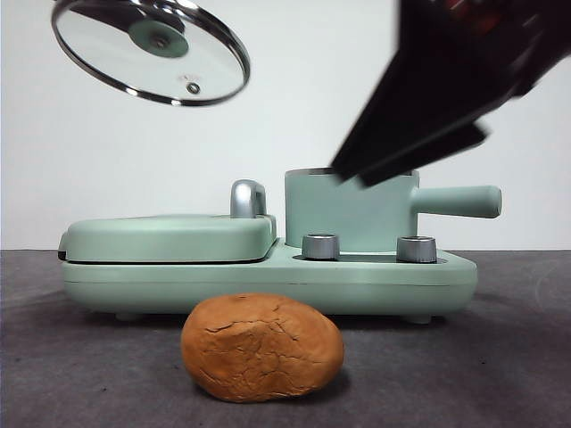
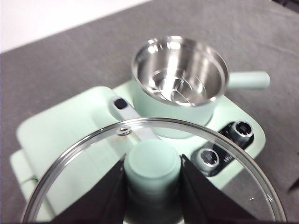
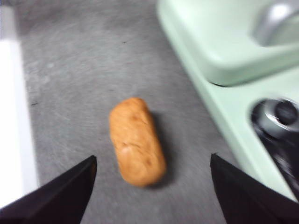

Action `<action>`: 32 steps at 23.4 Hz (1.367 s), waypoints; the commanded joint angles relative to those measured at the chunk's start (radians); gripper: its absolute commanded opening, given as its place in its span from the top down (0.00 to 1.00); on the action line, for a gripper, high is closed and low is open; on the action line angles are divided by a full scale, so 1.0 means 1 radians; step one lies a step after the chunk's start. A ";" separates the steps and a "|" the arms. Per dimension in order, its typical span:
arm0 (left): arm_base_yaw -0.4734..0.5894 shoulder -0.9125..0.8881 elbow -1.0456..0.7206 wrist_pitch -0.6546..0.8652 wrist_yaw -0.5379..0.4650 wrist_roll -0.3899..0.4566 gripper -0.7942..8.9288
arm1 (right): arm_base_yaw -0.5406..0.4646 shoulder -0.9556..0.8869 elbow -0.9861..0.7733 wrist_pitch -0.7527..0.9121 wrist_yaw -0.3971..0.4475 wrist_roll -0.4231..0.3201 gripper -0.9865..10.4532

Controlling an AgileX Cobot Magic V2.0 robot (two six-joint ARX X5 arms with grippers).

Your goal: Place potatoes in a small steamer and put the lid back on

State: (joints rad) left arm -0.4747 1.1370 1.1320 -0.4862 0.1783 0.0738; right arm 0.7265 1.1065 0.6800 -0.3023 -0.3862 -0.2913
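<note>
The left gripper (image 2: 152, 186) has its two black jaws clamped on the mint-green knob (image 2: 152, 164) of the clear glass lid (image 2: 93, 154), one jaw on each side. The lid, steel-rimmed with a small steam hole (image 2: 124, 131), hangs tilted in the air, high above the flat griddle cover (image 1: 169, 236) in the front view.

The right gripper (image 3: 152, 186) has its jaws spread wide and holds nothing. It hovers above the potato (image 3: 137, 141), which lies between the jaws in its wrist view, apart from both. In the front view this arm shows as a large, dark, blurred shape crossing in front of the steamer's rim.

The potato, orange-brown with cracked skin, rests on the grey table (image 1: 71, 374) just in front of the mint-green appliance base (image 1: 268, 285).

The small steamer (image 2: 180, 77), a mint-green pot with a straight side handle (image 2: 247, 80), stands open on the base beside the griddle cover; its steel interior holds only a steaming rack. Two silver dials (image 1: 321, 246) sit on the base below the pot. A silver latch handle (image 1: 247, 198) rises from the griddle cover.

No writing can be read.
</note>
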 commanded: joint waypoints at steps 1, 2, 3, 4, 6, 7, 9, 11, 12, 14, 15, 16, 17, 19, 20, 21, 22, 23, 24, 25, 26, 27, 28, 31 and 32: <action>0.005 -0.001 0.011 0.033 -0.004 -0.010 0.91 | 0.041 0.084 0.016 0.063 0.025 -0.017 0.58; 0.009 -0.002 0.011 0.036 -0.004 -0.010 0.91 | 0.054 0.117 0.016 0.090 0.039 -0.018 0.58; 0.011 -0.002 0.011 0.037 -0.004 -0.010 0.91 | 0.064 0.146 0.016 0.113 0.047 -0.021 0.58; 0.012 -0.002 0.011 0.037 -0.004 -0.010 0.91 | 0.071 0.171 0.016 0.133 0.047 -0.025 0.58; 0.015 -0.002 0.011 0.037 -0.004 -0.010 0.91 | 0.084 0.225 0.016 0.175 0.047 -0.028 0.58; 0.016 -0.002 0.011 0.037 -0.004 -0.010 0.91 | 0.088 0.246 0.016 0.191 0.047 -0.029 0.58; 0.019 -0.002 0.011 0.037 -0.004 -0.008 0.91 | 0.098 0.293 0.016 0.221 0.047 -0.031 0.58; 0.024 -0.002 0.011 0.037 -0.004 -0.007 0.91 | 0.106 0.330 0.016 0.238 0.047 -0.031 0.58; 0.027 -0.002 0.011 0.037 -0.004 -0.007 0.91 | 0.109 0.348 0.016 0.246 0.047 -0.031 0.58; 0.034 -0.002 0.011 0.037 -0.004 -0.006 0.91 | 0.116 0.377 0.016 0.251 0.047 -0.031 0.58; 0.037 -0.002 0.011 0.037 -0.004 -0.005 0.91 | 0.119 0.390 0.016 0.251 0.047 -0.030 0.58; 0.040 -0.002 0.011 0.037 -0.004 -0.003 0.91 | 0.121 0.397 0.016 0.248 0.047 -0.026 0.60; 0.046 -0.002 0.011 0.037 -0.004 -0.003 0.91 | 0.123 0.405 0.016 0.241 0.051 -0.013 0.64; 0.052 -0.002 0.011 0.037 -0.004 -0.003 0.91 | 0.123 0.401 0.016 0.235 0.056 0.038 0.69; 0.054 -0.002 0.011 0.037 -0.004 -0.003 0.91 | 0.123 0.393 0.016 0.231 0.064 0.067 0.69; 0.056 -0.002 0.011 0.037 -0.004 -0.003 0.91 | 0.121 0.381 0.016 0.221 0.086 0.084 0.69; 0.056 -0.002 0.011 0.037 -0.004 -0.003 0.91 | 0.120 0.366 0.016 0.205 0.107 0.094 0.69; 0.056 -0.002 0.011 0.037 -0.004 -0.003 0.91 | 0.120 0.344 0.016 0.181 0.107 0.111 0.69; 0.056 -0.002 0.011 0.037 -0.004 -0.003 0.91 | 0.119 0.322 0.016 0.158 0.106 0.132 0.69; 0.056 -0.002 0.011 0.036 -0.004 -0.004 0.91 | 0.117 0.286 0.016 0.121 0.106 0.158 0.69; 0.056 -0.002 0.011 0.036 -0.004 -0.004 0.91 | 0.113 0.251 0.016 0.087 0.106 0.182 0.69; 0.056 -0.002 0.011 0.036 -0.004 -0.004 0.91 | 0.107 0.208 0.016 0.048 0.107 0.217 0.69; 0.056 -0.002 0.011 0.036 -0.004 -0.004 0.91 | 0.095 0.167 0.022 0.005 0.107 0.261 0.69; 0.056 -0.002 0.011 0.037 -0.004 -0.004 0.91 | 0.034 0.067 0.088 -0.177 0.107 0.382 0.69; 0.056 -0.002 0.011 0.037 -0.004 -0.004 0.91 | 0.008 0.051 0.132 -0.255 0.107 0.402 0.69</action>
State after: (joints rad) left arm -0.4164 1.1320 1.1294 -0.4770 0.1730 0.0742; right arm 0.7261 1.1488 0.7982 -0.5526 -0.2821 0.0555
